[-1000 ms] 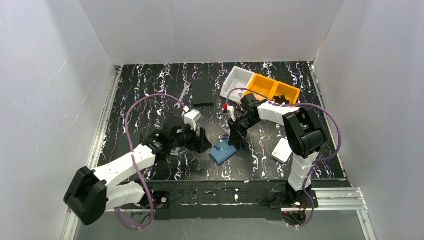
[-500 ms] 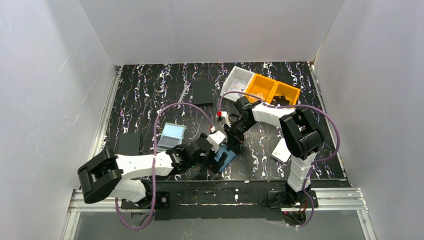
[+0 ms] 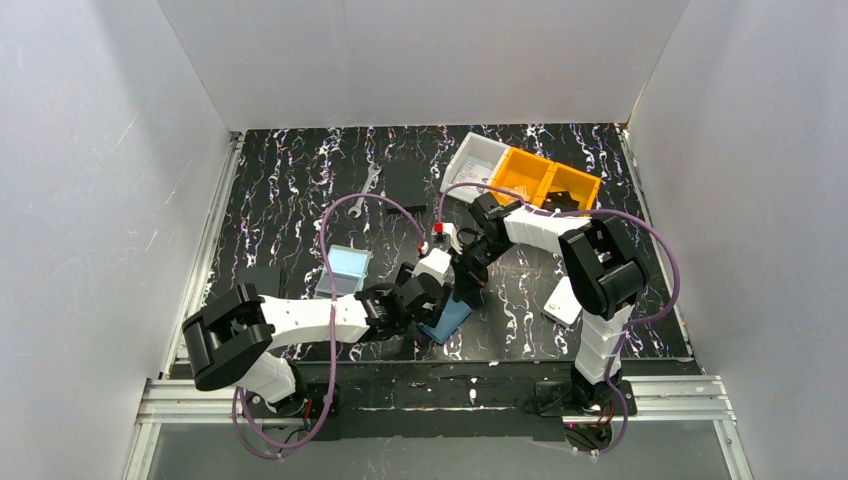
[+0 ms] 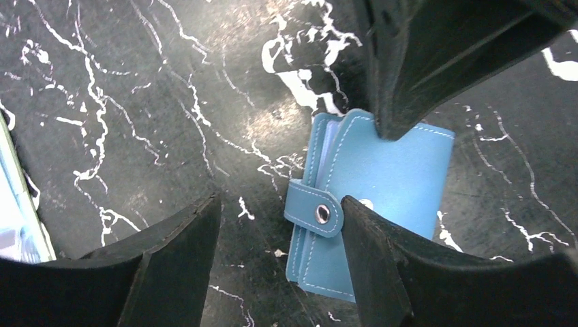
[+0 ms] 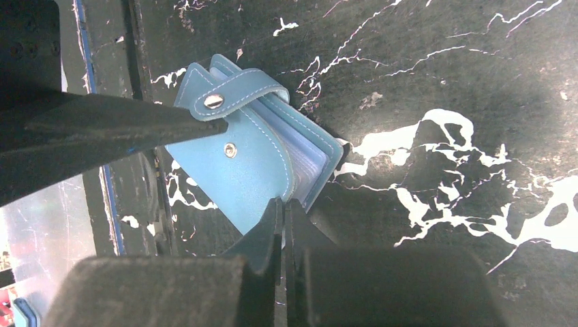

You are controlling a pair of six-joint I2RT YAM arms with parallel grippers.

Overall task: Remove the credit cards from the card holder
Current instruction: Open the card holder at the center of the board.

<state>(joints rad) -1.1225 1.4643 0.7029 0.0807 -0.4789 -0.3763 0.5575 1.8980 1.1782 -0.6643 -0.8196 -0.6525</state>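
The blue card holder lies folded on the black marbled table, its snap strap undone. My left gripper is open and low over it. The strap sits between its fingers, against the right one. My right gripper is shut, its tips pressed on the holder's edge where the cover meets the clear pockets. In the left wrist view that gripper stands on the holder's far edge. An open pale blue plastic case lies flat to the left, and its green edge shows again.
A white bin and orange bins stand at the back right. A wrench and a flat black rectangle lie at the back, with another black rectangle at the left. A white rounded box is beside the right arm.
My left arm came down lower over the card holder, and its jaws have narrowed around the strap. My right gripper stayed shut on the holder.
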